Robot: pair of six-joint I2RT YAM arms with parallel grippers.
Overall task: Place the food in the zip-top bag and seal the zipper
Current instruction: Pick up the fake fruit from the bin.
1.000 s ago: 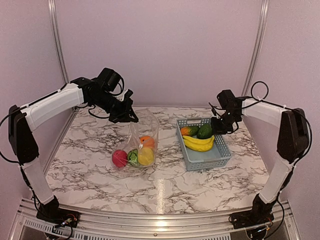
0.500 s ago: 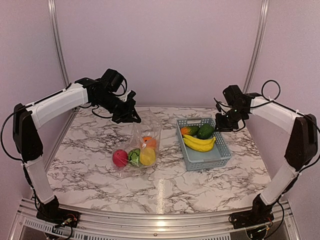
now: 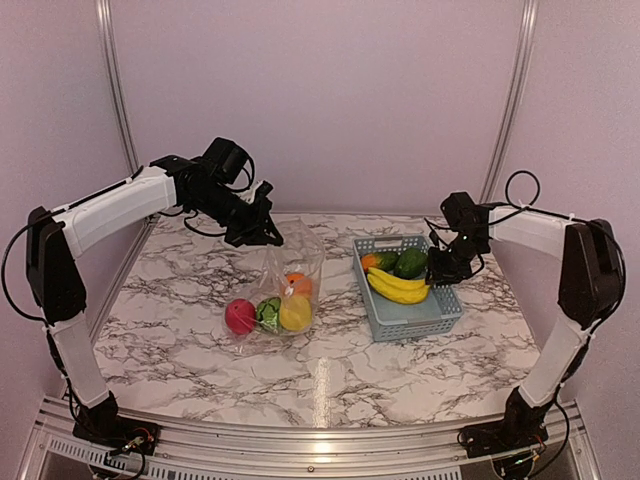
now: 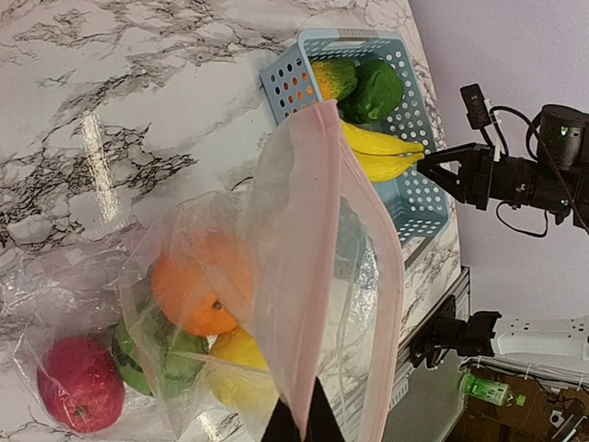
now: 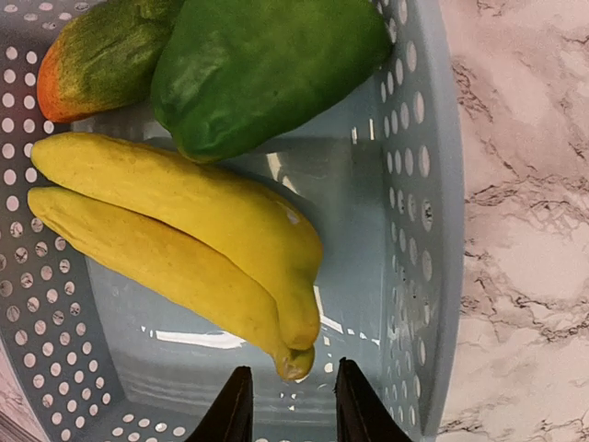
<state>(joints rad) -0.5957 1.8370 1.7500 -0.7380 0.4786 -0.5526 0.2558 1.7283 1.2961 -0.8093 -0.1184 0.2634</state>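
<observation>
The clear zip-top bag (image 3: pixel 285 285) stands on the table with its mouth held up. My left gripper (image 3: pixel 262 232) is shut on the bag's pink-tinted mouth edge with the zipper (image 4: pixel 308 276). Inside the bag lie a red apple (image 3: pixel 239 316), a striped green melon (image 3: pixel 267 313), a lemon (image 3: pixel 293 313) and an orange (image 3: pixel 295 283). My right gripper (image 3: pixel 440 272) is open just over the tip of the yellow banana (image 5: pixel 184 249) in the grey-blue basket (image 3: pixel 425 315). A green pepper (image 5: pixel 267 64) and a green-orange fruit (image 5: pixel 101 60) lie beside the banana.
The basket sits right of the bag on the marble table (image 3: pixel 330 380). Its perforated walls (image 5: pixel 419 230) close in round my right fingers (image 5: pixel 354 405). The table's back wall rises behind both arms.
My right gripper has come down and forward from above the basket's far right corner to the banana's tip. My left gripper holds the bag mouth in about the same place.
</observation>
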